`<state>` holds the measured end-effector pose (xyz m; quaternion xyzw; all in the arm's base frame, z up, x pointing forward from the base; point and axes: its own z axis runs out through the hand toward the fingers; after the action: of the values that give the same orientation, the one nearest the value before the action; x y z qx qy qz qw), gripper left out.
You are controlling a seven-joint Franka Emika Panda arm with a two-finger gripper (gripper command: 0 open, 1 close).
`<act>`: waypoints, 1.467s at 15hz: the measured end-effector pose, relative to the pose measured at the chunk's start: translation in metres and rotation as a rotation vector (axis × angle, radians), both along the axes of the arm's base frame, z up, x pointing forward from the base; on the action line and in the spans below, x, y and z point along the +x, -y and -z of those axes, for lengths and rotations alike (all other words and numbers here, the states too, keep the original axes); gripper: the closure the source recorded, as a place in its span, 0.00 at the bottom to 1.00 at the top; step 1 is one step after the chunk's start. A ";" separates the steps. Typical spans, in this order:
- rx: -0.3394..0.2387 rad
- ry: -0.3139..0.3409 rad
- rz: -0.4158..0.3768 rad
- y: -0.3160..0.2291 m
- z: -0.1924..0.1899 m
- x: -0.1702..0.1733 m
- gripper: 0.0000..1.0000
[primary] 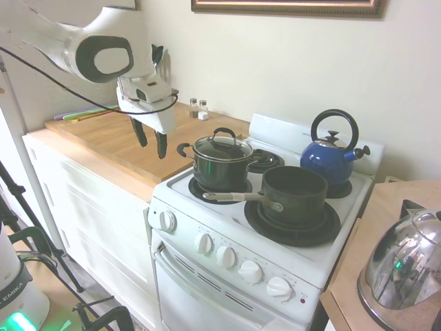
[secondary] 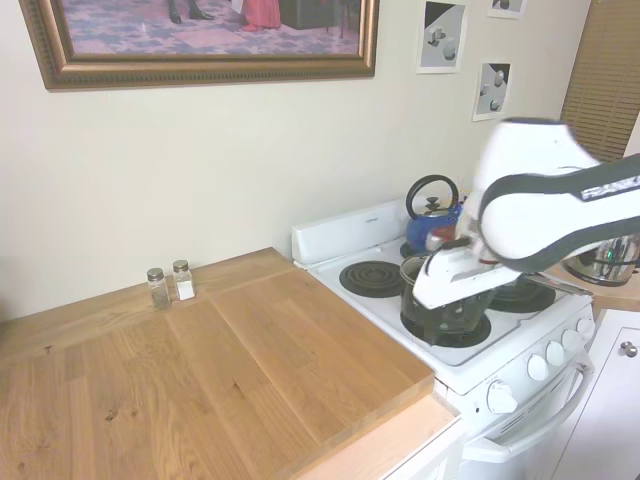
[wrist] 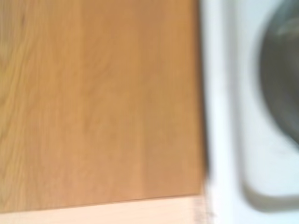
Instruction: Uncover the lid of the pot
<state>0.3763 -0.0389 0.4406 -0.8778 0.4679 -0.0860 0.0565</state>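
Observation:
The dark pot stands on the stove's front left burner, and its glass lid with a black arched handle sits closed on it. My gripper hangs open and empty above the wooden countertop, left of the pot and about level with the lid. In the second exterior view the blurred arm covers most of the pot, and the fingers do not show there. A dark round shape, apparently the pot, sits blurred at the edge of the wrist view, beyond the countertop's edge.
A dark saucepan with a long silver handle stands right beside the pot, its handle reaching across the pot's front. Behind it sits a blue kettle. A steel kettle stands far right. Two shakers stand by the wall.

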 end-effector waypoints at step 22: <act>0.121 -0.139 0.601 0.125 -0.052 0.148 1.00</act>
<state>0.5238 -0.1634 0.4929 -0.6992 0.7132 -0.0108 0.0486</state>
